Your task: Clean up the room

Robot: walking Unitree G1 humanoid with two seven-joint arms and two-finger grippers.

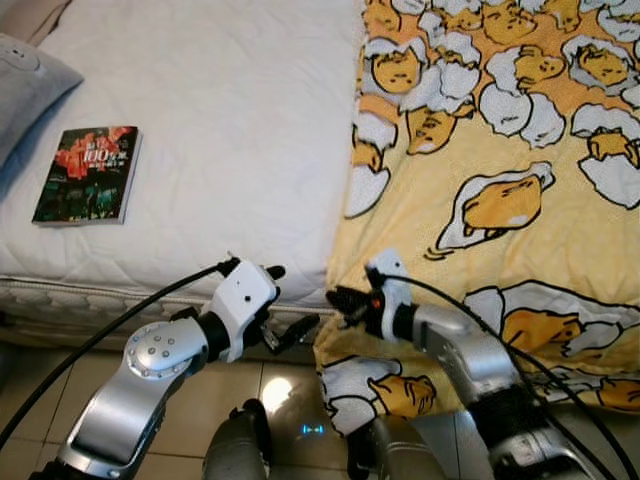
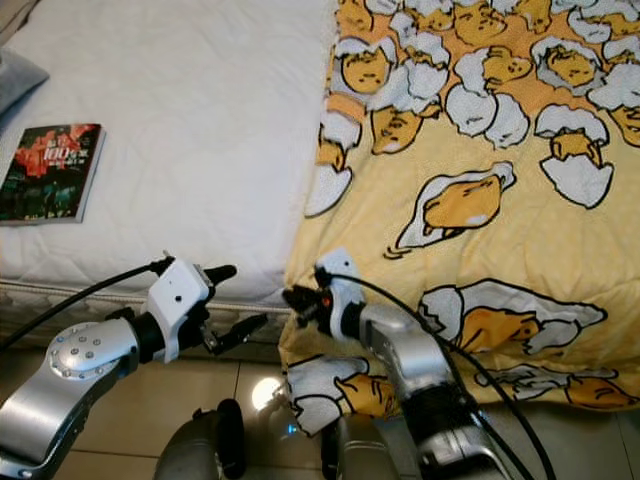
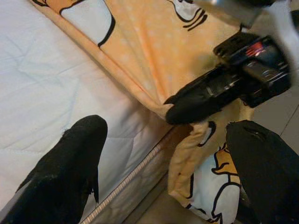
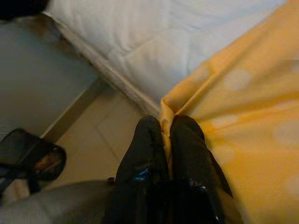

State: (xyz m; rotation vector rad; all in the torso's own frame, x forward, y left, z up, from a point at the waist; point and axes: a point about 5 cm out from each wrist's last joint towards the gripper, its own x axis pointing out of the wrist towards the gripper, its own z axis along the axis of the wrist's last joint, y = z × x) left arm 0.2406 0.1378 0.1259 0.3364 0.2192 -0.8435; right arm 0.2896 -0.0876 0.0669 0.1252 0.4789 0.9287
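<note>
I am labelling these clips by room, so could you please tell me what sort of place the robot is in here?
Most likely a bedroom: a bed with a white quilted mattress, a yellow cartoon-print blanket spread over it, a grey pillow at its corner, and a book lying on it. The right gripper pinches the blanket's edge.

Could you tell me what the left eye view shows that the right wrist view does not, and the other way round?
The left eye view alone takes in the book lying on the white mattress, a grey pillow, and the left gripper open beside the bed's edge. The right wrist view alone shows, close up, the right gripper with its fingers pinched shut on the blanket's folded edge. Both share the yellow blanket, the mattress and the tiled floor.
</note>
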